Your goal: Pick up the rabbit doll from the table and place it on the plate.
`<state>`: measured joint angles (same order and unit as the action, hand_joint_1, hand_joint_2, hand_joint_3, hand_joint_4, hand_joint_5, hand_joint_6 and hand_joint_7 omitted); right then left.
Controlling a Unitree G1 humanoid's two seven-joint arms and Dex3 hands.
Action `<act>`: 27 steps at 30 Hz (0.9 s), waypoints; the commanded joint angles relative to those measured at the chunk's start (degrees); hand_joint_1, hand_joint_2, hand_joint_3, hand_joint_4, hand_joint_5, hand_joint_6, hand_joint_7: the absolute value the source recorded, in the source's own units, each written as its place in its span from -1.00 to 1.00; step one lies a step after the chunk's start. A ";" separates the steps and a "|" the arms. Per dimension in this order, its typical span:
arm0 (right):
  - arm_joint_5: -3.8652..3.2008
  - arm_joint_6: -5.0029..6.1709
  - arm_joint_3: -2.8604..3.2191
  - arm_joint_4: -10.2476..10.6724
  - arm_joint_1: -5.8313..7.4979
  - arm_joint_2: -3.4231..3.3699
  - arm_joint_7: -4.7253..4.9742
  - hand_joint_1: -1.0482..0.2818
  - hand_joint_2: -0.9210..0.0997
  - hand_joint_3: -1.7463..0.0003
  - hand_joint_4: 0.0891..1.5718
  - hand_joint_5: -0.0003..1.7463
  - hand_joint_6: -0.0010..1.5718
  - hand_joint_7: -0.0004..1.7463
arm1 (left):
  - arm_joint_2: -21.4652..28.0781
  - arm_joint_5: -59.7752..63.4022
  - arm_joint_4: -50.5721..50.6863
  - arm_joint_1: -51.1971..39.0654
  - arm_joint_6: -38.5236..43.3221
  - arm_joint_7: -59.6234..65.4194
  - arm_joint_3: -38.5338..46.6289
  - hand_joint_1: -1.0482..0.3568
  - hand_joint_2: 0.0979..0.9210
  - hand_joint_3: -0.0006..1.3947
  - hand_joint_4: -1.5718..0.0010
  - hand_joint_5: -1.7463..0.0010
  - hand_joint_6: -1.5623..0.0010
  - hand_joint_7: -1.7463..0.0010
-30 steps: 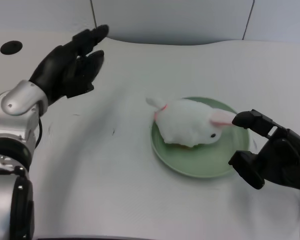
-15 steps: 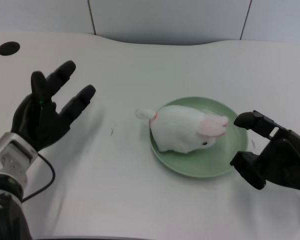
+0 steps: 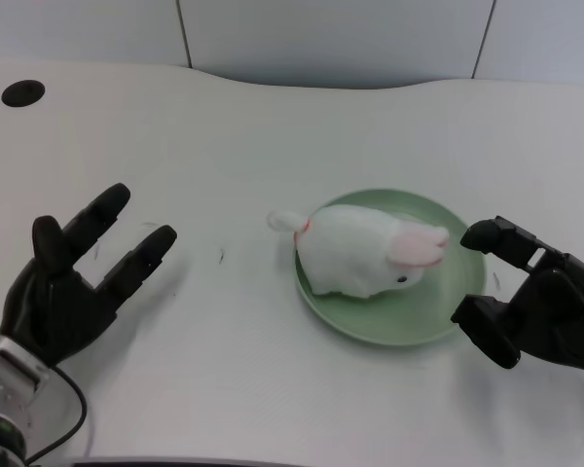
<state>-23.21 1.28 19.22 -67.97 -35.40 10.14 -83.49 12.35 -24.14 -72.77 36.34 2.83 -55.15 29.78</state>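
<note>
we judge the task essentially done: the white rabbit doll (image 3: 355,251) lies on the green plate (image 3: 438,311), its tail just over the rim. our left hand (image 3: 73,277) hovers well apart, fingers spread, holding nothing.

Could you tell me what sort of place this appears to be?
Probably a robot lab workstation: a bare white table with a cable hole, grey partition panels behind, and only a rabbit doll on a green plate.
</note>
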 commanded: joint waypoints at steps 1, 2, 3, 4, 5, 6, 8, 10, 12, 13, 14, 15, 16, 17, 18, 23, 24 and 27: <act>0.04 0.00 0.35 -0.63 -0.18 1.14 -0.03 -0.48 -1.00 0.77 0.04 1.00 -0.08 0.55 | 1.03 0.77 0.49 -0.09 2.08 -0.15 -0.74 -0.95 1.00 -0.13 0.59 0.82 0.76 0.94; -0.01 -0.03 0.40 -0.69 -0.16 1.12 -0.04 -0.48 -1.00 0.77 0.03 1.00 -0.09 0.55 | 1.02 0.82 0.46 -0.07 2.34 -0.11 -0.86 -0.95 1.00 -0.12 0.58 0.81 0.75 0.94; -0.02 -0.01 0.43 -0.71 -0.15 1.10 -0.02 -0.48 -1.00 0.77 0.02 1.00 -0.09 0.55 | 1.02 0.83 0.42 -0.06 2.44 -0.11 -0.89 -0.95 1.00 -0.12 0.57 0.81 0.74 0.94; 0.18 -0.35 0.28 -0.77 -0.21 1.19 0.41 -0.48 -1.00 0.77 0.02 1.00 -0.09 0.54 | 1.08 1.02 0.41 0.03 2.82 -0.15 -1.04 -0.95 1.00 -0.12 0.57 0.81 0.74 0.94; 0.28 -0.63 0.20 -0.84 -0.27 1.24 0.59 -0.48 -1.00 0.80 0.03 1.00 -0.06 0.53 | 1.14 1.10 0.39 0.12 2.96 -0.20 -1.10 -0.96 1.00 -0.12 0.56 0.80 0.72 0.94; 0.20 -0.74 0.27 -0.97 -0.29 1.23 0.45 -0.48 -1.00 0.80 0.03 1.00 -0.05 0.52 | 1.23 1.19 0.38 0.19 3.18 -0.47 -1.20 -0.96 1.00 -0.12 0.55 0.80 0.70 0.94; 0.02 -0.73 0.44 -1.17 -0.30 1.18 0.07 -0.46 -1.00 0.79 0.01 1.00 -0.07 0.49 | 1.37 1.23 0.35 0.25 3.57 -1.00 -1.38 -0.96 1.00 -0.11 0.56 0.81 0.72 0.95; 0.13 0.12 0.39 -1.18 -0.28 1.15 -0.07 -0.46 -1.00 0.78 0.00 1.00 -0.06 0.49 | 1.50 1.07 0.25 0.34 3.40 -1.18 -1.43 -0.94 1.00 -0.14 0.56 0.81 0.72 0.96; 0.20 0.51 0.35 -1.20 -0.29 1.15 -0.10 -0.46 -1.00 0.78 0.01 1.00 -0.06 0.49 | 1.54 0.97 0.21 0.37 3.27 -1.18 -1.44 -0.93 1.00 -0.17 0.56 0.80 0.72 0.96; 0.39 0.77 0.21 -1.12 -0.27 1.22 0.14 -0.46 -1.00 0.78 0.01 1.00 -0.06 0.49 | 1.57 0.88 0.14 0.45 3.03 -1.27 -1.39 -0.93 1.00 -0.17 0.56 0.80 0.72 0.97; 0.42 0.76 0.20 -1.14 -0.30 1.26 0.25 -0.48 -1.00 0.78 0.02 1.00 -0.05 0.52 | 1.59 0.79 0.07 0.55 2.76 -1.32 -1.34 -0.93 1.00 -0.20 0.56 0.80 0.72 0.97; 0.41 0.79 0.22 -1.18 -0.35 1.28 0.21 -0.49 -1.00 0.78 0.03 1.00 -0.05 0.53 | 1.60 0.72 0.02 0.63 2.53 -1.36 -1.29 -0.93 1.00 -0.21 0.56 0.80 0.72 0.97; 0.31 0.41 0.29 -1.25 -0.38 1.29 0.29 -0.49 -1.00 0.77 0.03 1.00 -0.05 0.54 | 1.62 0.59 -0.03 0.72 2.18 -1.36 -1.18 -0.92 1.00 -0.22 0.56 0.80 0.72 0.98; 0.21 0.05 0.36 -1.32 -0.38 1.29 0.23 -0.48 -1.00 0.78 0.02 1.00 -0.05 0.49 | 1.67 0.50 -0.07 0.81 1.79 -1.30 -1.10 -0.90 1.00 -0.24 0.55 0.80 0.72 0.98; 0.16 -0.17 0.38 -1.35 -0.38 1.30 0.20 -0.47 -1.00 0.78 0.01 1.00 -0.06 0.48 | 1.70 0.43 -0.09 0.86 1.52 -1.26 -1.04 -0.88 1.00 -0.26 0.55 0.80 0.71 0.98; 0.03 -0.58 0.47 -1.28 -0.40 1.19 0.15 -0.45 -1.00 0.77 0.02 1.00 -0.05 0.46 | 1.89 0.28 -0.08 1.05 0.62 -1.41 -0.86 -0.82 1.00 -0.32 0.54 0.80 0.69 0.98; 0.03 -0.47 0.49 -1.31 -0.40 1.15 0.07 -0.45 -1.00 0.77 0.02 1.00 -0.05 0.46 | 1.94 0.08 -0.10 1.11 0.08 -1.60 -0.71 -0.81 1.00 -0.33 0.54 0.80 0.69 0.98; 0.05 -0.47 0.46 -1.29 -0.38 1.11 -0.01 -0.46 -1.00 0.78 0.02 1.00 -0.05 0.45 | 2.03 -0.07 -0.07 1.17 -0.72 -1.98 -0.47 -0.78 1.00 -0.36 0.53 0.79 0.68 0.98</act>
<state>-23.20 0.95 19.36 -69.28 -35.41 10.19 -83.30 13.05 -23.53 -72.67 36.73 2.47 -56.18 29.07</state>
